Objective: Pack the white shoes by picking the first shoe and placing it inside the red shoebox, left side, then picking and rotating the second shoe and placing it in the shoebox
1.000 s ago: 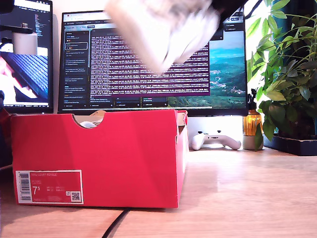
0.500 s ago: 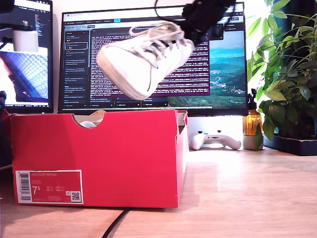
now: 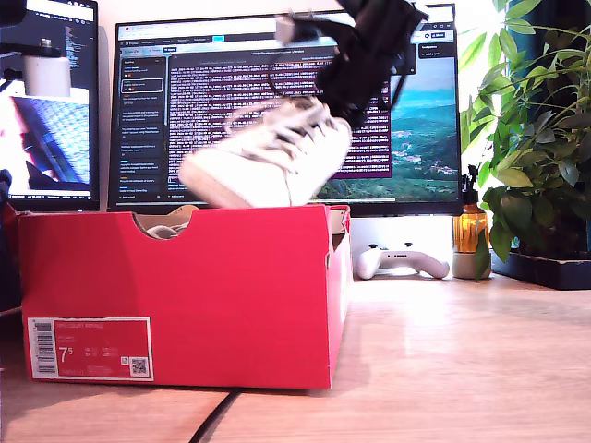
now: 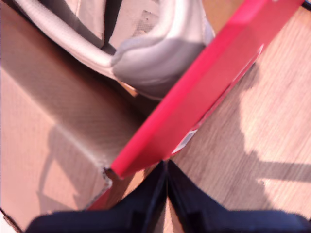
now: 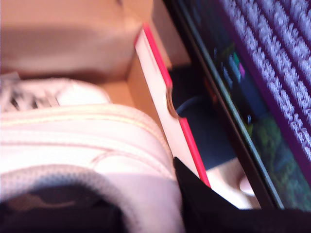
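Shoe (image 3: 268, 161) has dropped toward the red shoebox (image 3: 185, 286) — my second gripper (image 3: 343, 103) clamps its heel.

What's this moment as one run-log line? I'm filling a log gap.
my second gripper: shut on second white shoe, above red shoebox | first white shoe: in box | my first gripper: shut, empty

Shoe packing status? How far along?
Done: one white leather sneaker lies inside the red cardboard shoebox. In hand: my second end effector holds the other white sneaker just above the box's open top. Left: lower it in and release. My first end effector is shut and empty.
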